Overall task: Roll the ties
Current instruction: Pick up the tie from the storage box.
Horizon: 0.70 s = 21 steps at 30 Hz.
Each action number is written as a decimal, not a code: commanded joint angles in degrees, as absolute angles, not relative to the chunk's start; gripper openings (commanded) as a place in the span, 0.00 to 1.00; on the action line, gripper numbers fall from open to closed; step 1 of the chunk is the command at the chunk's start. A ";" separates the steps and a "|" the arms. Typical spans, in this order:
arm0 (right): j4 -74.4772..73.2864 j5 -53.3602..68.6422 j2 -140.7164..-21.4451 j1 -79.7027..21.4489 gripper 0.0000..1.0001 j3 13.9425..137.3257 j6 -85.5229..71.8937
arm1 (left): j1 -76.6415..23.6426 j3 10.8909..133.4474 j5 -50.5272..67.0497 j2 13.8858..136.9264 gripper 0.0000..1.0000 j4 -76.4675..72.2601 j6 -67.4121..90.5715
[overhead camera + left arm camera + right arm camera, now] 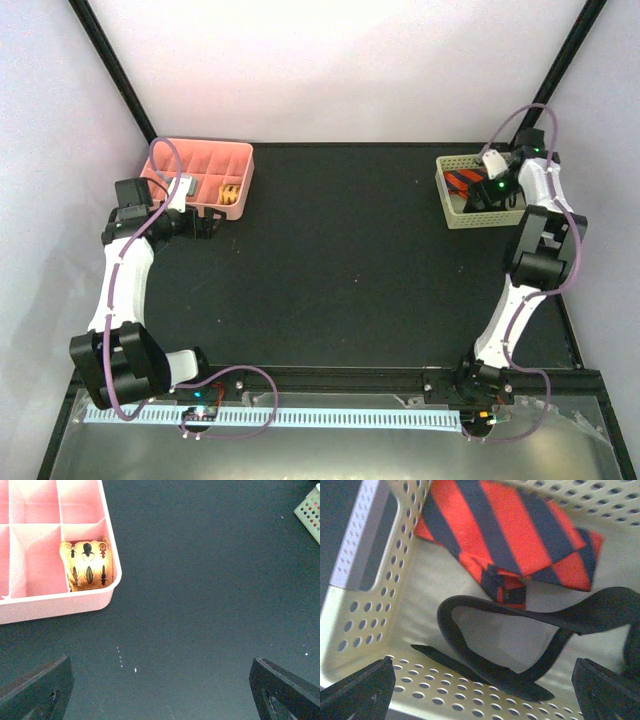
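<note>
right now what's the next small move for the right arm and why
Probably lower the open right end effector into the basket and close on the black tie: it lies loose and unrolled there, beside the striped tie.

A matte black rectangular tabletop [340,280] fills the scene; plain pale white walls [340,70] close it in far, left and right; thin black frame struts [115,70] slant up both far corners; a white slotted plastic strip [330,417] runs along the near edge; lighting soft, even.
</note>
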<state>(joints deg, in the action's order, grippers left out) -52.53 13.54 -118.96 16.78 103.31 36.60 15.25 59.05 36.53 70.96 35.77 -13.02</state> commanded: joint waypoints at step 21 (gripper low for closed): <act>-50.92 5.11 -110.87 13.62 0.02 105.20 36.96 | 14.86 62.31 37.33 69.27 0.99 35.95 -12.29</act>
